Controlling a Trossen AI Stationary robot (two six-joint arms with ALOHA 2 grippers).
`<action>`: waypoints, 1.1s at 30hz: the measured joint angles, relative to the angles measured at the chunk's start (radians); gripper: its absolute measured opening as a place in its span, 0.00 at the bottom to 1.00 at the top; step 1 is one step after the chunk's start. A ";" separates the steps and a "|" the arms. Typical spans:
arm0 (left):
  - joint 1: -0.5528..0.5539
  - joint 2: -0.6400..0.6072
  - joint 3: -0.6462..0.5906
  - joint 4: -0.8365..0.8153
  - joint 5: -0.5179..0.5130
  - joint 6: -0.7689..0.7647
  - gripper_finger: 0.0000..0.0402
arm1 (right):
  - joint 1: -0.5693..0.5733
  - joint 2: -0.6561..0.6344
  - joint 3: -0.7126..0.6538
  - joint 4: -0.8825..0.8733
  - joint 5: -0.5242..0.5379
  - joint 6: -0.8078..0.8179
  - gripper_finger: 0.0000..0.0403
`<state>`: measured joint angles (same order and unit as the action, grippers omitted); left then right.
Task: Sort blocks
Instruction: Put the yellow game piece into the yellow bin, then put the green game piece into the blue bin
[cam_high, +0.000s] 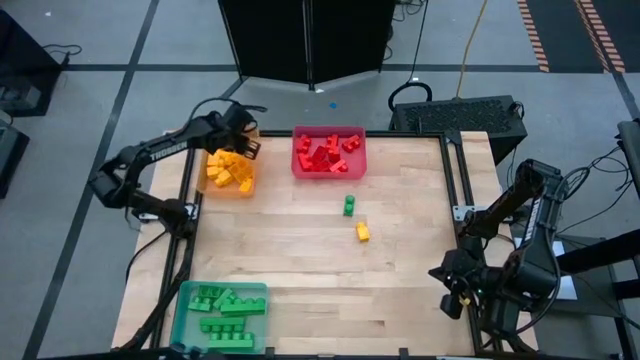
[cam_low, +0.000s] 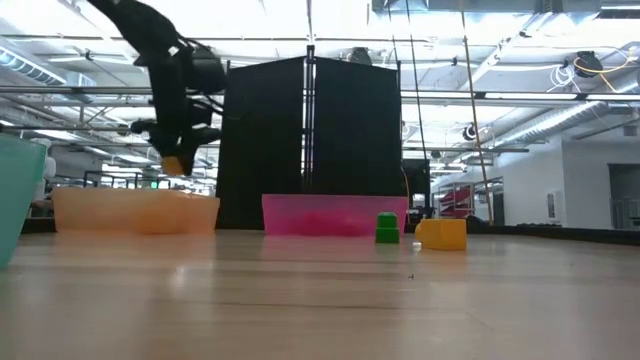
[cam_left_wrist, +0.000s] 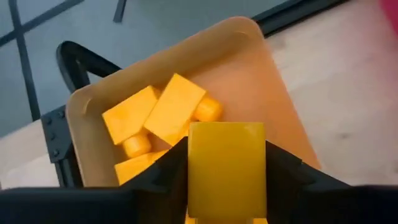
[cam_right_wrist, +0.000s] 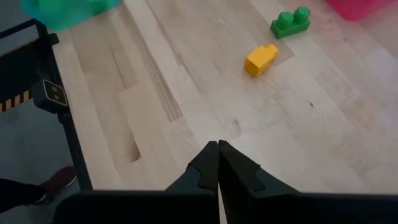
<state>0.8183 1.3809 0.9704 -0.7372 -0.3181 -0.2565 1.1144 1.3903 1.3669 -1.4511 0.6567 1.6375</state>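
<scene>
pale wooden tabletop (cam_high: 300, 270) under the lights, dark partition panels behind it, and all the action is at the orange tray (cam_high: 212, 188) at the table's far left corner. left gripper (cam_high: 243, 142) hangs above that tray, fingers clamped on a yellow-orange brick (cam_left_wrist: 227, 168), which fills the space between the two dark fingers in the wrist view. from the table-level camera the brick (cam_low: 176, 164) sits clear above the tray rim (cam_low: 135, 212), not yet touching anything inside.

below it, the tray already carries a pile of yellow-orange bricks (cam_left_wrist: 155, 121), heaped toward one side. so the smart play, i'd say: let go only while the brick is squarely over the tray floor, not over the rim, and come down a little first so it doesn't bounce off the pile and hop out. opening the fingers evenly should keep it from tipping sideways.

right of the orange tray sits the red tray (cam_high: 328, 153) with its red bricks. nearer the camera than the orange tray, along the same left edge, the teal tray (cam_high: 220, 314) holds the green ones. two blocks are unsorted out on the bare wood, well right of the orange tray: a green brick (cam_high: 349, 205) and a small yellow brick (cam_high: 362, 231), near each other but apart.

right gripper (cam_right_wrist: 218, 163) waits far off at the table's right edge, fingers pressed together, holding nothing.
</scene>
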 joint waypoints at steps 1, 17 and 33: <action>0.012 0.004 -0.004 0.007 0.001 0.000 0.40 | -0.002 0.000 0.000 0.002 0.000 0.000 0.00; -0.146 0.010 0.019 -0.014 0.199 0.037 0.74 | -0.003 0.000 0.000 0.018 0.005 -0.005 0.00; -0.670 0.150 0.117 0.515 0.120 0.318 0.75 | -0.003 0.000 0.000 0.001 0.006 -0.019 0.00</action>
<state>0.1479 1.5311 1.0874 -0.2222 -0.1981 0.0610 1.1114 1.3901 1.3670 -1.4506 0.6632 1.6188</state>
